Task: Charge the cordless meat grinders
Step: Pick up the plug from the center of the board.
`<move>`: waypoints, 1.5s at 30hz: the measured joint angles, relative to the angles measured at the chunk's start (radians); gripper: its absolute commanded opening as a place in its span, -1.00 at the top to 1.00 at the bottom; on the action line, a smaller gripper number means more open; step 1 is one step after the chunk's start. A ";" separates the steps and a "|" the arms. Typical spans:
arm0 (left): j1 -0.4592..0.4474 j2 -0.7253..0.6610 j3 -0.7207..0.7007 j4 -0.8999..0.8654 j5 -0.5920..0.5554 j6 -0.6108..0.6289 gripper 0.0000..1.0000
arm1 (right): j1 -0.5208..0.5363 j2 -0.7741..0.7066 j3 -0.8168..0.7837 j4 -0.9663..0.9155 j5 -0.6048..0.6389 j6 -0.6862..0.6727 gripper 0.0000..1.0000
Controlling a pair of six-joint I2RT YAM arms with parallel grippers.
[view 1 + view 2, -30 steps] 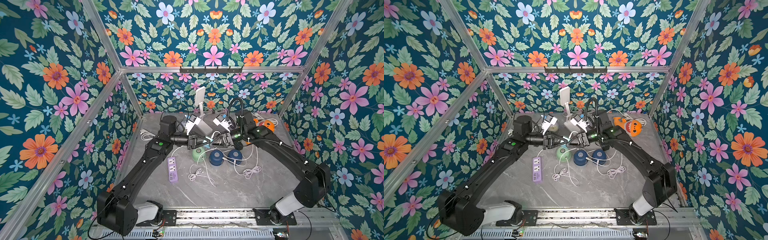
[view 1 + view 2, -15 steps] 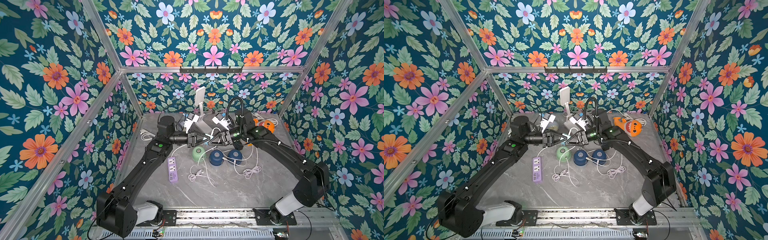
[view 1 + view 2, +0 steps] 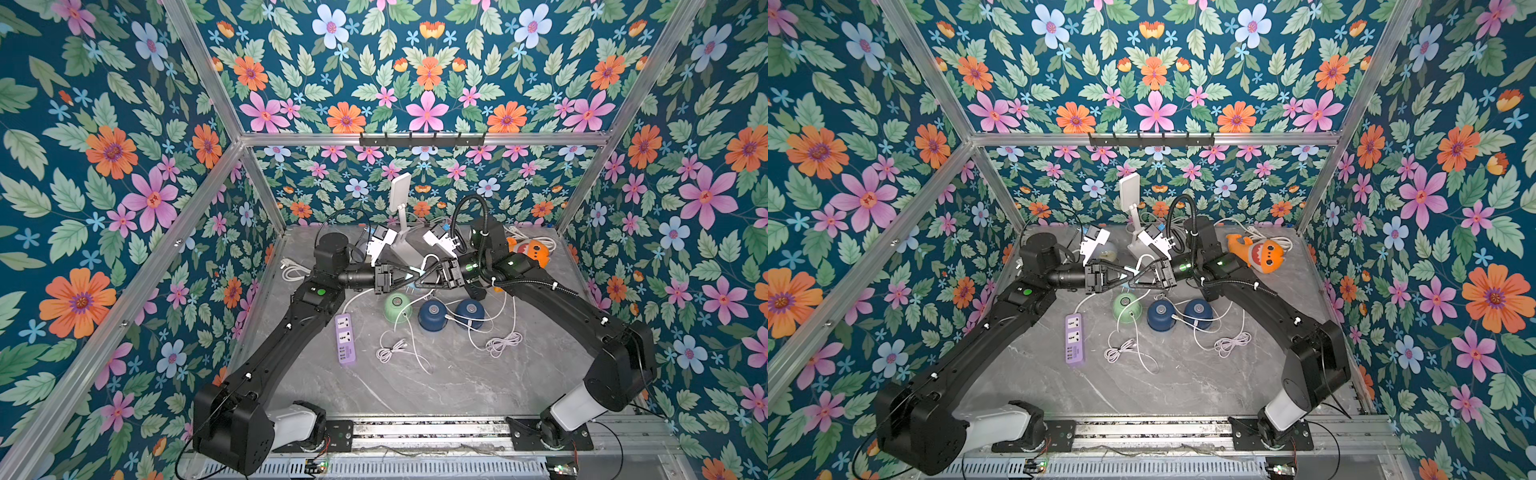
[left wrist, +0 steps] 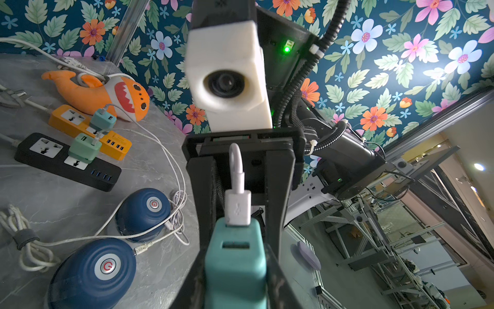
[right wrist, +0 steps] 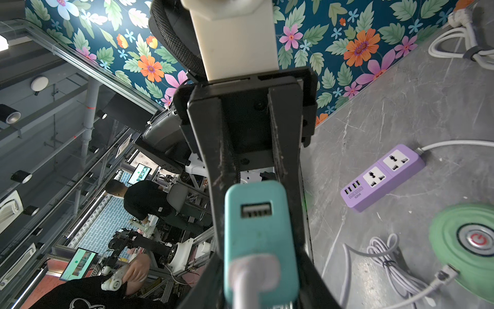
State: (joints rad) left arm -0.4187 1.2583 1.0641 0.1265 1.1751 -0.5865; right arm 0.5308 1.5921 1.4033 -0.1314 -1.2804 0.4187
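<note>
Where the green grinder (image 3: 397, 305) and two navy grinders (image 3: 432, 314) sit in a row on the tabletop (image 3: 457, 386), mid-frame, both jaws meet just above them in frame, not touching. Left gripper (image 3: 405, 277) clamped on teal adapter (image 4: 235, 264). Right gripper (image 3: 423, 277) flanks white USB plug (image 4: 238, 206); gripped or not, cannot tell.

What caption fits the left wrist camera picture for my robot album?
Left gripper holds a teal adapter with a white USB plug at its port, two navy grinders nearby.
</note>
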 measured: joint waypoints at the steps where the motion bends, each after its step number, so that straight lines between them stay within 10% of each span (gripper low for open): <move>1: 0.000 0.000 -0.002 0.002 -0.002 0.000 1.00 | 0.000 0.000 -0.002 0.000 -0.003 0.005 0.18; 12: 0.000 0.000 -0.004 0.006 -0.011 -0.039 0.98 | 0.002 0.000 -0.006 -0.014 0.002 -0.032 0.75; 17: 0.000 -0.006 -0.008 0.010 -0.018 -0.044 0.10 | 0.001 0.000 -0.004 -0.014 0.001 -0.023 0.98; 20: -0.001 -0.018 -0.018 0.016 -0.026 -0.031 -0.06 | -0.005 0.000 -0.003 -0.007 0.000 0.005 1.00; 39: 0.000 -0.041 -0.059 0.068 -0.040 -0.047 0.24 | -0.042 -0.015 -0.013 0.024 -0.004 0.048 1.00; 45: 0.002 -0.039 -0.064 0.085 -0.030 -0.079 0.62 | -0.043 -0.015 -0.013 0.026 -0.018 0.022 1.00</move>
State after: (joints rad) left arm -0.4171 1.2190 1.0000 0.2111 1.1454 -0.6651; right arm 0.4877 1.5768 1.3903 -0.1051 -1.2984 0.4404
